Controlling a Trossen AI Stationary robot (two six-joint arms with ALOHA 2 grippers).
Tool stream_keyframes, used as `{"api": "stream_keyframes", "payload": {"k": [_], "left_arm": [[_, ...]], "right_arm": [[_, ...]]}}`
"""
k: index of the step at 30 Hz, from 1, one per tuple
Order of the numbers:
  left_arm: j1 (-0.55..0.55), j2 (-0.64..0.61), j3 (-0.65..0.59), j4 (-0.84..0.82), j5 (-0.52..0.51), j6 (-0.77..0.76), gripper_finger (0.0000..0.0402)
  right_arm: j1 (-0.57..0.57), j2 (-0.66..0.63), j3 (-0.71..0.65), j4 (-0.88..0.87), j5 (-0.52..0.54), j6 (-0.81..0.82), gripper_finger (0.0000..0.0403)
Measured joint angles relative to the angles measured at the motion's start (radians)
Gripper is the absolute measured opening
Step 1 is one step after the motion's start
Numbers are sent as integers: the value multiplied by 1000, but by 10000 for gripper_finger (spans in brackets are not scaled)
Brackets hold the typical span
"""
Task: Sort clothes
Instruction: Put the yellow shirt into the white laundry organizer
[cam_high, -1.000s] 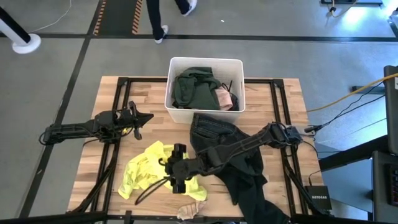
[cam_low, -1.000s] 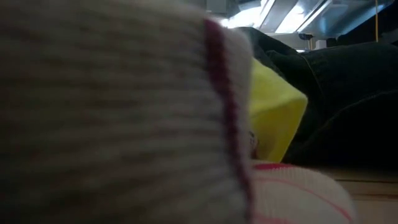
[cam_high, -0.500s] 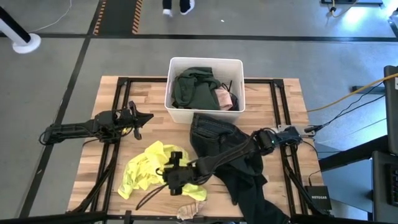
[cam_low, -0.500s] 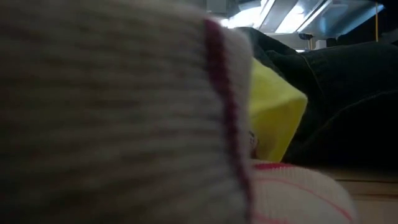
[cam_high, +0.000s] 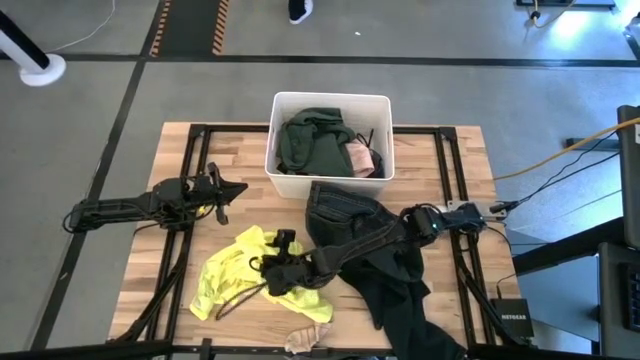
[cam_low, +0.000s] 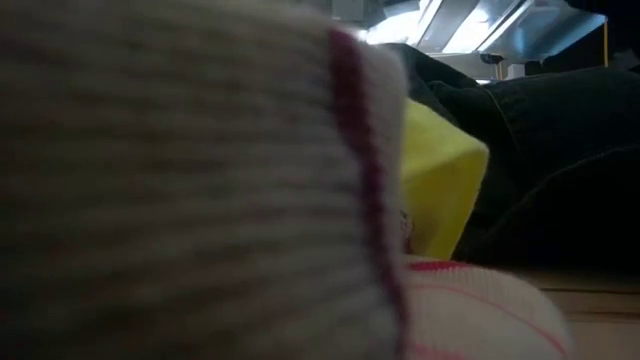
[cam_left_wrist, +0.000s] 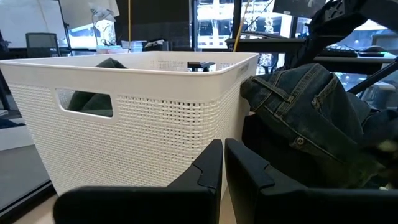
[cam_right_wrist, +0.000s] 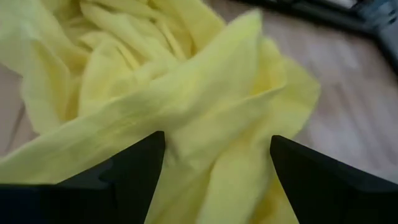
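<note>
Reaching across the jeans (cam_high: 345, 208) with right gripper (cam_high: 281, 272) low over the yellow top (cam_high: 228, 272) crumpled on the table (cam_high: 180, 300), fingers (cam_right_wrist: 127, 171) spread wide astride a fold, nothing held yet, presumably to pinch it for the bin (cam_high: 330, 100), where a green shirt (cam_high: 310, 140) lies. Parked left gripper (cam_high: 222, 190) beside bin, fingers pressed together, empty.

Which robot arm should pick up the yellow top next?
The right one, probably. Its pincer is open right over the yellow top, with cloth between its fingers. The left pincer is shut and waits farther off, near the white bin.
</note>
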Motion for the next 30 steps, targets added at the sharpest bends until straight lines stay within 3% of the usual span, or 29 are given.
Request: {"api": "stream_keyframes", "payload": {"k": [11, 21, 25, 30], "left_arm": [[0, 0, 0, 0, 0, 0, 13], [0, 0, 0, 0, 0, -4, 13], [0, 0, 0, 0, 0, -2, 13], [0, 0, 0, 0, 0, -4, 13]], "right_arm": [[-109, 23, -1, 1, -248, 28, 310], [-133, 112, 7, -31, -323, 59, 303], [-133, 114, 7, -73, -336, 54, 265], [-131, 109, 6, -82, -345, 55, 166]]}}
